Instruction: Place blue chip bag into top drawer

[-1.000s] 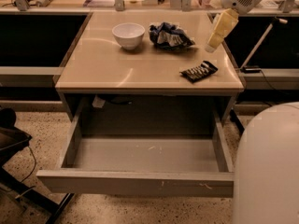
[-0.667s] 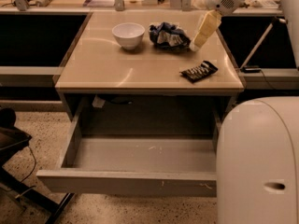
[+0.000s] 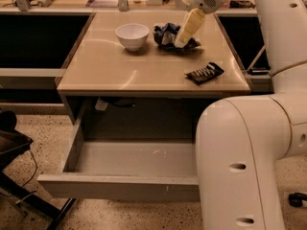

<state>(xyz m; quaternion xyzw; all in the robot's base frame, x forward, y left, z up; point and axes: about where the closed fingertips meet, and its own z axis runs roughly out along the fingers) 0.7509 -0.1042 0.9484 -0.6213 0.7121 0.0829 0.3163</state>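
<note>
blue chip bag [image 3: 166,32]: far side of table [image 3: 120,75], just right of white bowl [image 3: 132,34]
gripper [image 3: 183,40]: at the bag's right edge; spread or closed, we cannot make out
top drawer [image 3: 120,188]: pulled out, near side

I'm seeing the gripper [image 3: 184,35] over the blue chip bag [image 3: 164,32], white bowl [image 3: 132,34] crowding beside it, top drawer [image 3: 120,187] standing open.

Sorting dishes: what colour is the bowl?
The bowl is white, camera view; gripper at the blue chip bag.
</note>
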